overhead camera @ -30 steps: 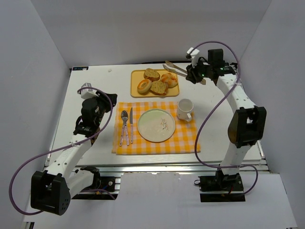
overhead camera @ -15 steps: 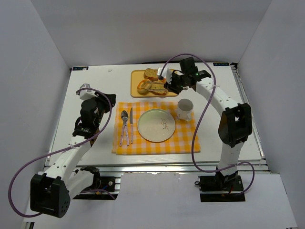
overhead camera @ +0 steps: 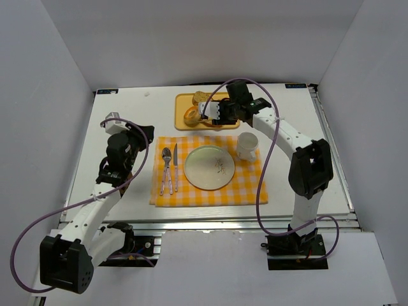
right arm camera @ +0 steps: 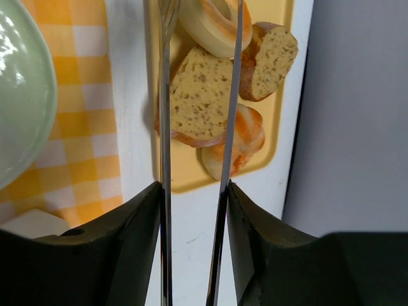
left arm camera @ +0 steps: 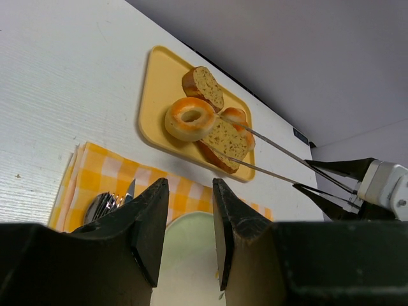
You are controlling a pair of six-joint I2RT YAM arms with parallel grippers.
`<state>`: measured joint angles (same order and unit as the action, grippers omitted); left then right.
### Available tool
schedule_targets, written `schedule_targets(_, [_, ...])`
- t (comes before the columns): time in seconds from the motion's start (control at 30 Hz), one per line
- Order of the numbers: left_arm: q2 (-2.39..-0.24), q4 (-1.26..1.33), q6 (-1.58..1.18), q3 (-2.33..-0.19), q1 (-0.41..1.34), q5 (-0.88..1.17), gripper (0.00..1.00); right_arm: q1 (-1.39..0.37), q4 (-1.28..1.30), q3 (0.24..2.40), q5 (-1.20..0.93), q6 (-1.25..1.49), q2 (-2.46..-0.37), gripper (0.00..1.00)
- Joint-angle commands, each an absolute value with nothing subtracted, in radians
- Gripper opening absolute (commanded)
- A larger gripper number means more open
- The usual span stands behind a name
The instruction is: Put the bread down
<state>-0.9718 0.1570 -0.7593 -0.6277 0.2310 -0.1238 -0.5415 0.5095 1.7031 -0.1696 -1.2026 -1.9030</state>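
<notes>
A yellow tray (left arm camera: 152, 89) at the back of the table carries the bread: a bagel (left arm camera: 189, 119), two seeded slices (right arm camera: 199, 95) (right arm camera: 273, 58) and a glazed roll (right arm camera: 245, 141). My right gripper (right arm camera: 194, 191) is shut on metal tongs (right arm camera: 165, 127). The tongs' two arms reach over the tray, spread to either side of the middle seeded slice, with their tips near the bagel. My left gripper (left arm camera: 190, 191) is open and holds nothing. It hovers at the left beside the checked cloth (overhead camera: 245, 188), pointing toward the tray.
A pale green plate (overhead camera: 209, 167) lies in the middle of the yellow checked cloth. A fork and knife (overhead camera: 168, 169) lie to its left and a white cup (overhead camera: 247, 146) stands at its right. Grey walls enclose the table on three sides.
My right arm has swung from the back right corner leftward to the tray, bringing the tongs over the bread. The left arm has barely moved.
</notes>
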Motion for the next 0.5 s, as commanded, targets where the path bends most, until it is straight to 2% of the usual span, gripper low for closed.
schedule_targets(0.0, [-0.937,0.149,-0.746,-0.617,0.225,-0.137,0.44,-0.56,0.443,1.678,-0.114,-1.305,-1.888,0.5])
schedule_targets(0.47, [-0.893,0.141,-0.753,-0.591,0.226,-0.149,0.44,-0.586,0.428,1.69,-0.061,-1.387,-1.946,0.52])
